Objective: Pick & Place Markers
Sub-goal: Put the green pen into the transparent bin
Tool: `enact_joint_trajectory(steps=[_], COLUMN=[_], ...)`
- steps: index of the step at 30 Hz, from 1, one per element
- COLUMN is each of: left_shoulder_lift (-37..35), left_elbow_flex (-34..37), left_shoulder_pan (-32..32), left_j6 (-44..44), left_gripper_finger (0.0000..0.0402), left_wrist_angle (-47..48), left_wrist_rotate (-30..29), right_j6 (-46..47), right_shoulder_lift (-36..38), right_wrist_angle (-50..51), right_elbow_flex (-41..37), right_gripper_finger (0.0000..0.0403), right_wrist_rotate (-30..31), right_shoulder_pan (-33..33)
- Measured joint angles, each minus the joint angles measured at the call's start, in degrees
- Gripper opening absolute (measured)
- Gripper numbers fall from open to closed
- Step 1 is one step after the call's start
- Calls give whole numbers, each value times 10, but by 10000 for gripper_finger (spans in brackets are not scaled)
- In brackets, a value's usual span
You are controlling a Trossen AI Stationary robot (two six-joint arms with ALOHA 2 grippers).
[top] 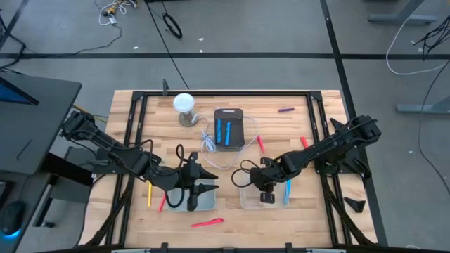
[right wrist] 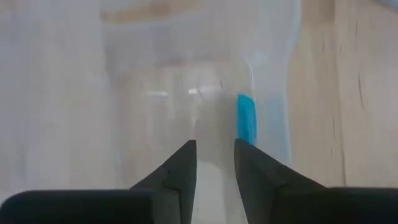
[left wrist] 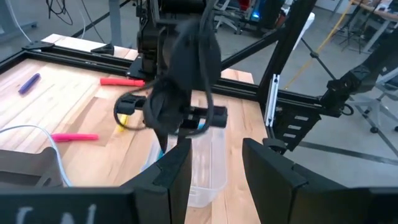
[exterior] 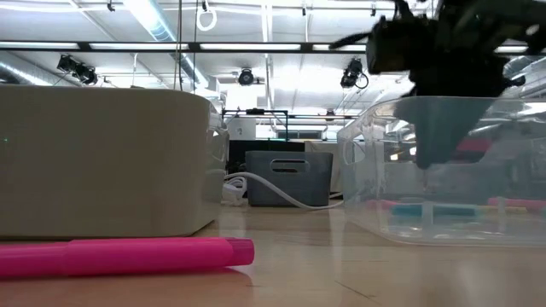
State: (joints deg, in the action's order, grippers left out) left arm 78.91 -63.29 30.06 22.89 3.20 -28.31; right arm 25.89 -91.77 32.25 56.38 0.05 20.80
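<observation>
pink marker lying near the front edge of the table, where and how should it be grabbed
Grip the long thin pink marker at its middle, coming straight down from above, jaws across its narrow width. It lies flat on bare wooden table, clear of both bins, so probably either long side is free.

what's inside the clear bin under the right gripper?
A blue marker lies along one side of the clear bin. The right gripper, fingers slightly apart and holding nothing, hangs over the bin and covers part of its floor, so more could be hidden.
</observation>
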Motion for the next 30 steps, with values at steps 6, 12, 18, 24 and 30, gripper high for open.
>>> enact_joint_trajectory(steps=[6, 12, 18, 24, 30], left_shoulder_lift=[-8, -26, -37, -37, -37], left_elbow_flex=[-1, -1, -1, -1, -1], left_shoulder_pan=[0, 0, 0, 0, 0], left_j6=[2, -2, 8, 44, 141], left_gripper_finger=[149, 149, 149, 149, 149], left_wrist_angle=[-2, 2, 0, -3, -2], left_wrist_rotate=[-3, -51, -107, -154, -198], right_j6=[-40, -119, -181, -234, -248], right_shoulder_lift=[59, 126, 180, 207, 210], right_wrist_angle=[-50, -148, -316, -480, -562], right_elbow_flex=[0, 0, 0, 0, 0], right_gripper_finger=[111, 111, 111, 111, 111], right_wrist_rotate=[8, 41, 57, 57, 56], right_shoulder_pan=[0, -2, -8, -17, -27])
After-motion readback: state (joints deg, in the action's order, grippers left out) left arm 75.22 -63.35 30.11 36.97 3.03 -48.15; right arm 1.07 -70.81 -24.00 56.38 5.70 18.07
